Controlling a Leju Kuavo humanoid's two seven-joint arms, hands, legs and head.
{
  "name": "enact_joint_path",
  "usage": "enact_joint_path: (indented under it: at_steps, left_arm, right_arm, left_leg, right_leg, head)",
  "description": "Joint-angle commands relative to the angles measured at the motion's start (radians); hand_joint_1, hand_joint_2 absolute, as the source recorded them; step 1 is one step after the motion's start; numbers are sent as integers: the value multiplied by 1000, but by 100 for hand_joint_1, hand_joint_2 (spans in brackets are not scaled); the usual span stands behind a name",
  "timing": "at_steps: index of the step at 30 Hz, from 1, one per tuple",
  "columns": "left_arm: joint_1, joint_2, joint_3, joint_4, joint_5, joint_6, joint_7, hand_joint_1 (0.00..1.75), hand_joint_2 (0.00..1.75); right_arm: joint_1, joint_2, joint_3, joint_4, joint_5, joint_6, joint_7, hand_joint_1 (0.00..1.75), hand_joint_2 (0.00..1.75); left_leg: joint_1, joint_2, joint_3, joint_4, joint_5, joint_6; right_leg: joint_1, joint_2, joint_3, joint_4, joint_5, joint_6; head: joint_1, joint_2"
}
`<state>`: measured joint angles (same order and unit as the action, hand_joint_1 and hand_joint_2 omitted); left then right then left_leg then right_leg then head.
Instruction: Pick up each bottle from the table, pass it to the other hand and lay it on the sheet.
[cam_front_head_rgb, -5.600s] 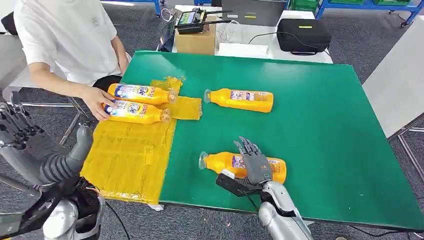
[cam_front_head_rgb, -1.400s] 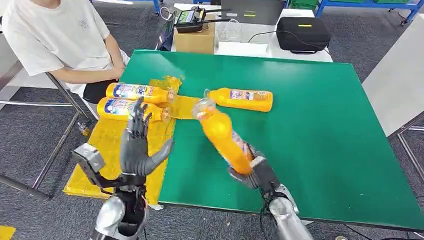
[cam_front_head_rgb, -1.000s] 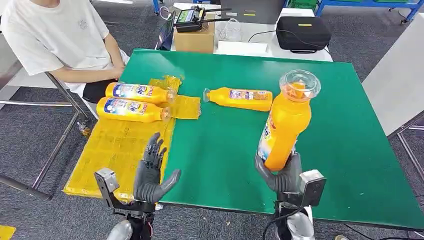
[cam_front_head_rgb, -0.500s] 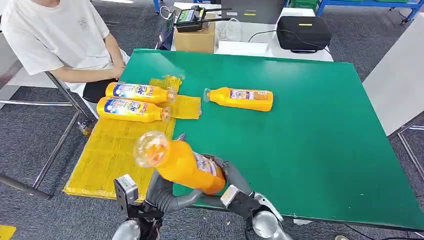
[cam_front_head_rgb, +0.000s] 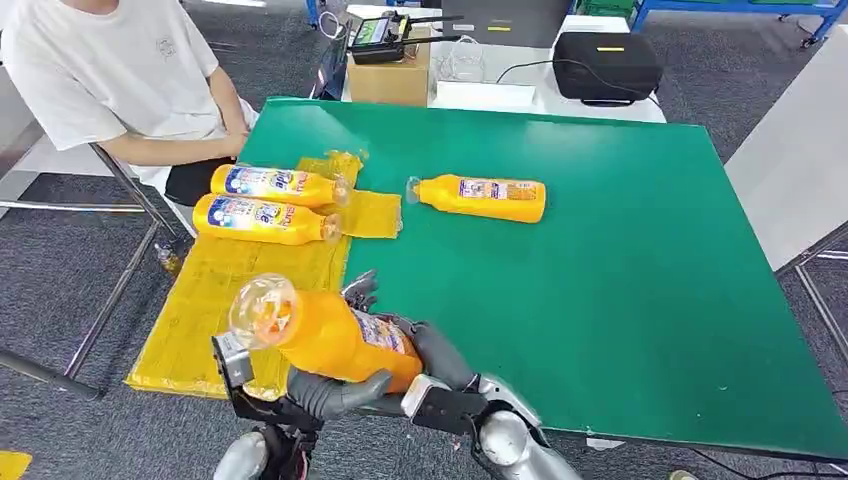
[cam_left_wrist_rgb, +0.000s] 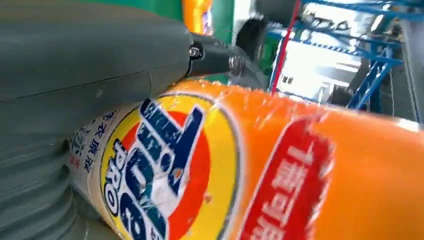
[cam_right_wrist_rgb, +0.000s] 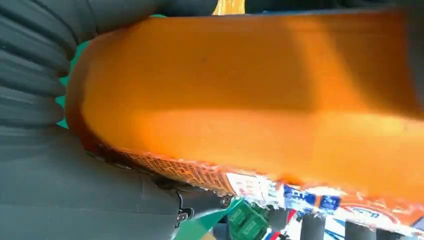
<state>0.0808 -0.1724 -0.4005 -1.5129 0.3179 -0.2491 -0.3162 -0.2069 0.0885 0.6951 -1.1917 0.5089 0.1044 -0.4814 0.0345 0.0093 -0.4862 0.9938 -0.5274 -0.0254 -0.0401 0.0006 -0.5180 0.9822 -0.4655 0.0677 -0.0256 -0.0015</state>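
Held bottle: orange, labelled, lying tilted in the air over the near edge of the green surface, its clear cap end pointing toward the yellow sheet and raised. Both robot hands are on it.

Left robot hand: beneath the held bottle, thumb and fingers curled up around the body. In the left wrist view the thick grey thumb presses along the label of this bottle.

Right robot hand: wrapped around the base end of the held bottle, on the side away from the sheet. In the right wrist view the orange body lies against the grey palm.

Sheet: yellow, spread over the surface's edge on the side nearest the person.

Two bottles on sheet: side by side, touching or nearly so, at the far end of the sheet, caps pointing toward the green surface.

Single bottle on surface: lying on its side just beyond the sheet's far corner, cap toward the sheet.

Person: seated beside the sheet, white shirt.

Behind the surface: cardboard box, black case.
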Motion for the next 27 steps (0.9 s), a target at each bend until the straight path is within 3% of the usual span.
enact_joint_path:
  at_steps: [1,4,5,7,12,17,21,23,24,25,27]
  left_arm:
    - [-46,1,-6,64,87,10,79,175,175]
    - [-52,-7,28,62,55,146,103,175,175]
    - [-50,-38,70,59,28,253,92,175,175]
    - [-81,-38,102,57,12,317,88,175,175]
    - [-92,-39,120,56,10,339,78,175,175]
    - [-141,-14,207,35,-167,545,-30,175,175]
    - [-154,-1,245,16,-254,573,-33,175,175]
    - [-162,8,267,13,-376,637,-50,175,175]
    - [-181,48,256,37,-640,719,-21,175,175]
    - [-190,58,269,59,-727,708,-3,175,175]
    - [-252,106,255,166,-1076,678,140,175,175]
  right_arm:
    - [-40,15,68,103,38,-62,37,0,0]
    - [-9,30,44,61,68,-153,38,0,0]
    - [15,38,23,31,82,-227,33,0,0]
    - [28,44,21,11,81,-254,28,0,0]
    - [31,47,15,7,75,-266,26,0,0]
    - [66,32,14,-41,143,-427,-17,0,0]
    - [81,19,19,-76,174,-457,-13,0,0]
    - [93,13,24,-101,212,-497,-25,0,0]
    - [105,7,26,-129,238,-520,-34,0,0]
    - [113,5,22,-146,241,-520,-33,0,0]
    - [122,-3,14,-184,234,-492,-36,0,0]
  left_leg:
    - [0,-1,2,-2,0,2]
    - [0,-1,2,-2,0,3]
    - [1,-1,2,-2,0,3]
    - [1,-2,3,-3,1,4]
    - [0,-1,2,-3,1,3]
    - [0,-2,1,-2,1,3]
    - [0,-2,0,-1,1,2]
    - [0,-1,2,-3,0,3]
    - [0,-2,0,-1,0,2]
    - [0,-2,0,-1,1,1]
    - [0,-2,1,-2,1,2]
  right_leg:
    - [1,0,2,-2,0,-3]
    - [1,-1,2,-2,0,-4]
    - [1,-1,3,-3,0,-4]
    - [2,-2,4,-4,0,-6]
    - [1,0,2,-3,1,-5]
    - [1,-1,2,-2,0,-5]
    - [1,-2,1,-2,0,-4]
    - [1,-1,2,-3,0,-4]
    - [1,-2,1,-1,0,-3]
    - [0,-2,1,-1,0,-3]
    - [1,-2,2,-2,0,-4]
  head:
    - [-1,0]
    - [0,0]
    - [0,0]
    - [0,0]
    - [0,0]
    - [0,0]
    - [0,0]
    - [0,0]
    - [0,0]
    - [0,0]
    - [0,0]
